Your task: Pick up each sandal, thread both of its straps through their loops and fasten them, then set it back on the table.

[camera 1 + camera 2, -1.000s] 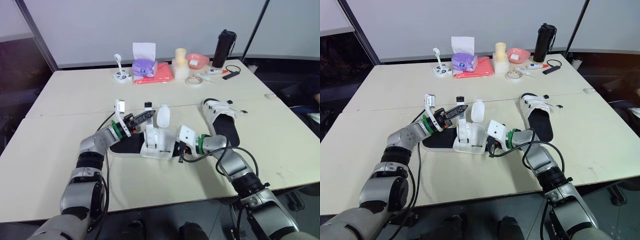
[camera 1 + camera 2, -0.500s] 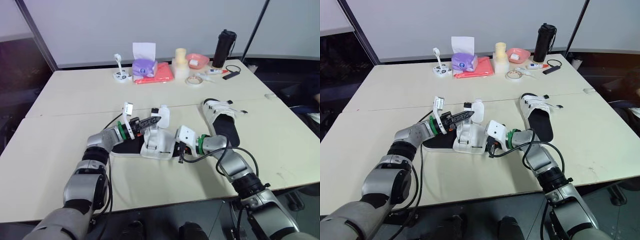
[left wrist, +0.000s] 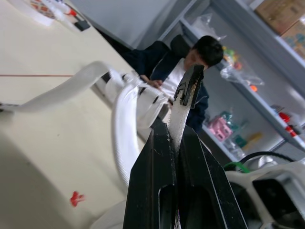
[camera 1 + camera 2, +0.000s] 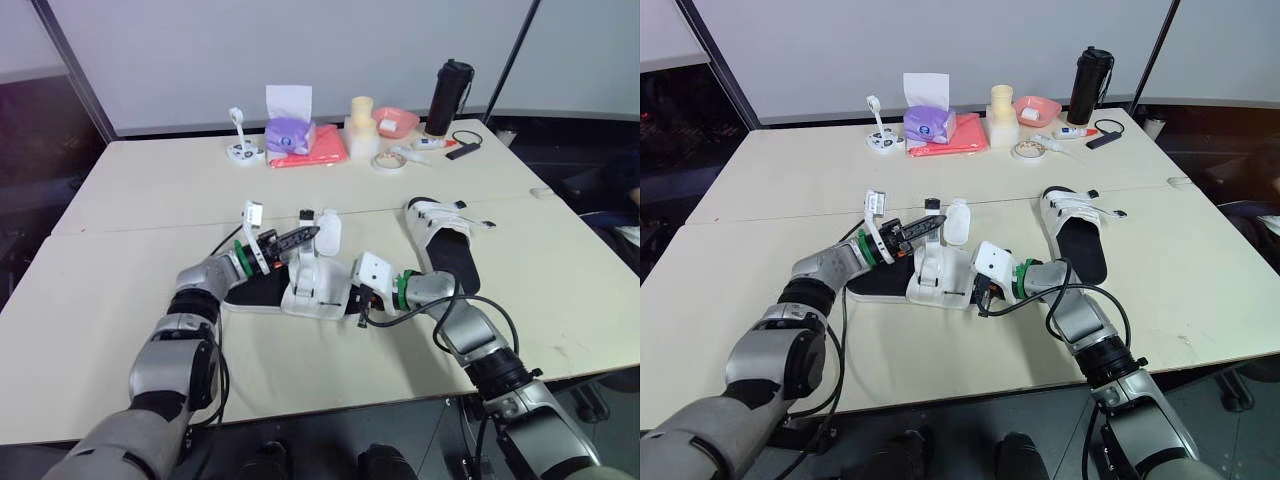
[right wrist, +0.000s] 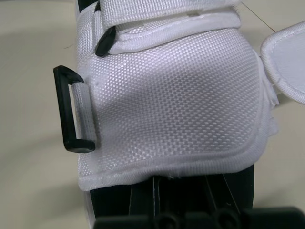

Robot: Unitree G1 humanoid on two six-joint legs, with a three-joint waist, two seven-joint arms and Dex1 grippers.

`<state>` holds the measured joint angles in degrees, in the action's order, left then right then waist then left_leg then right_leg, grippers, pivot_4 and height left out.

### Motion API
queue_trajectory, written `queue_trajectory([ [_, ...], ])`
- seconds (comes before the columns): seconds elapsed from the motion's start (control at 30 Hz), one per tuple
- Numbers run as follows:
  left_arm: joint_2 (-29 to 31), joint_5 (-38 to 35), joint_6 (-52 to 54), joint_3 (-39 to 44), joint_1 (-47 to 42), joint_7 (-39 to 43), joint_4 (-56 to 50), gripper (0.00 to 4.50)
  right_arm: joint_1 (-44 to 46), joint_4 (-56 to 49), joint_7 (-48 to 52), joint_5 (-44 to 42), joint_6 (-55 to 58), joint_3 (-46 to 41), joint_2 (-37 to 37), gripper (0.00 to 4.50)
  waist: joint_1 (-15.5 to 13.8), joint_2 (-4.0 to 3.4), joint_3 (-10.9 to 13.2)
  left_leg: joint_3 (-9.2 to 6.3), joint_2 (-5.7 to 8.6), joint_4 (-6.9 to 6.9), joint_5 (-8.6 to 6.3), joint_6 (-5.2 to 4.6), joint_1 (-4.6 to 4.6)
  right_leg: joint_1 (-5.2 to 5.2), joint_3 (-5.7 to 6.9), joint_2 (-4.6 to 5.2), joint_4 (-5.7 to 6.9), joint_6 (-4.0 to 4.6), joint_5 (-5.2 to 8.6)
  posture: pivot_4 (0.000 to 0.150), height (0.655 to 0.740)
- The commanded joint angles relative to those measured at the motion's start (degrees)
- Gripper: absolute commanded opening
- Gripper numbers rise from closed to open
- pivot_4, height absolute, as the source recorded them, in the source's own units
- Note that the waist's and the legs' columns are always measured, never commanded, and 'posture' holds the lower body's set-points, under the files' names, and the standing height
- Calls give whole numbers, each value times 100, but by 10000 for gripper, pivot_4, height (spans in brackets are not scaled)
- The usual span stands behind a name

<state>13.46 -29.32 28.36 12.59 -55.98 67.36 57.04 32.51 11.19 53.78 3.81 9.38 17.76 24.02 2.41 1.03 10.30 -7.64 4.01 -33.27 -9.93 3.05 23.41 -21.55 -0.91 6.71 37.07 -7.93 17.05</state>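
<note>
Bright even overhead light, soft faint shadows.

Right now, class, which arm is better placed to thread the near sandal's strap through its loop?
Left. The left gripper is shut on the white strap, raised above the sandal. The right gripper sits low against the sandal's side, near the black loop.

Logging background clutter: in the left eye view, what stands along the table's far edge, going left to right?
White stand → purple tissue box → cream container → pink bowl → black flask.
</note>
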Motion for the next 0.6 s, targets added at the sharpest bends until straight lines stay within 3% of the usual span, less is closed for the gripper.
queue_trajectory([
  [0.03, 95, -191, 161, 182, -159, 126, -388, 422, -233, 161, 215, 142, 166, 352, 52, 0, 0, 1, 0, 0, 0, 0, 0, 0, 0, -1, 0, 0, 0, 0, 0, 1500, 7400],
  [0.6, 83, -3, -21, 342, -80, -274, -151, 422, -267, 131, 228, 161, 160, 366, 85, 0, 0, 1, 1, -2, 0, -1, 0, 0, 0, 0, 0, 0, 1, 0, 0, 1500, 7400],
])
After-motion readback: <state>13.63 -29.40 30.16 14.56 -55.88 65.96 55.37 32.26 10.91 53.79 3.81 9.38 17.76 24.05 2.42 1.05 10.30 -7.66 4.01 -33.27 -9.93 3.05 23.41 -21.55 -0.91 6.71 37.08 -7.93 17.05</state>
